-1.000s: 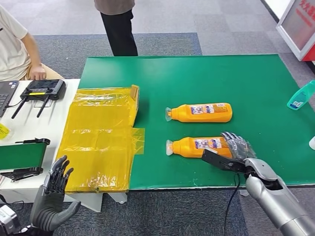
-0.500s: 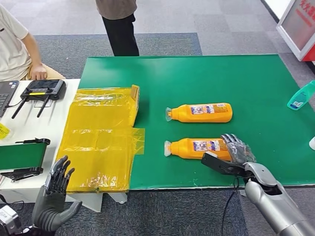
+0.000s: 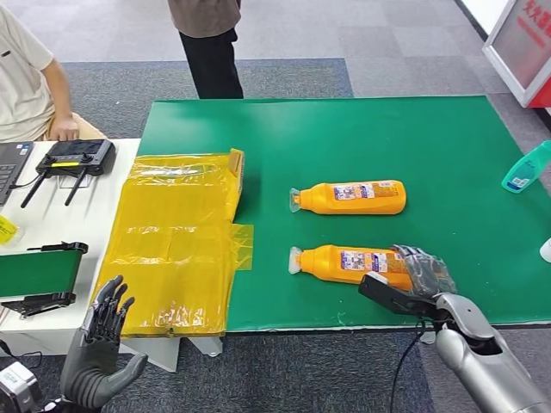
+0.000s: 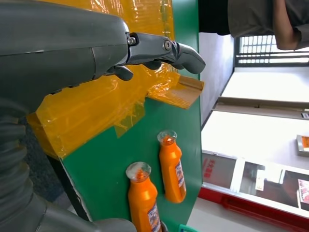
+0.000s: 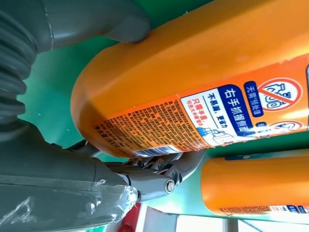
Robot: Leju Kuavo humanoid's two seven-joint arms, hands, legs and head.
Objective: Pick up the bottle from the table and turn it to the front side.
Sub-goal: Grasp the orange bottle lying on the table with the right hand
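Note:
Two orange bottles lie on their sides on the green table [image 3: 455, 138], caps pointing left. My right hand [image 3: 419, 277] grips the base end of the near bottle [image 3: 344, 262]. In the right wrist view the thumb [image 5: 94, 21] presses one side of the near bottle [image 5: 204, 82] and the fingers [image 5: 160, 174] wrap the other, with its printed label in sight. The far bottle [image 3: 350, 197] lies free, parallel to it. My left hand [image 3: 101, 344] hangs open below the table's front left corner, and the left wrist view shows both bottles, near [image 4: 144, 203] and far [image 4: 172, 166].
A yellow plastic sheet [image 3: 176, 237] covers the table's left end. A teal bottle [image 3: 526, 168] lies at the right edge. One person [image 3: 205, 43] stands at the far side. Another person [image 3: 26, 77] sits at the white side table by a black controller [image 3: 75, 157].
My right hand has drawn slightly toward the front edge, taking the near bottle's base with it, so that bottle now lies a little slanted. The left hand sank slightly.

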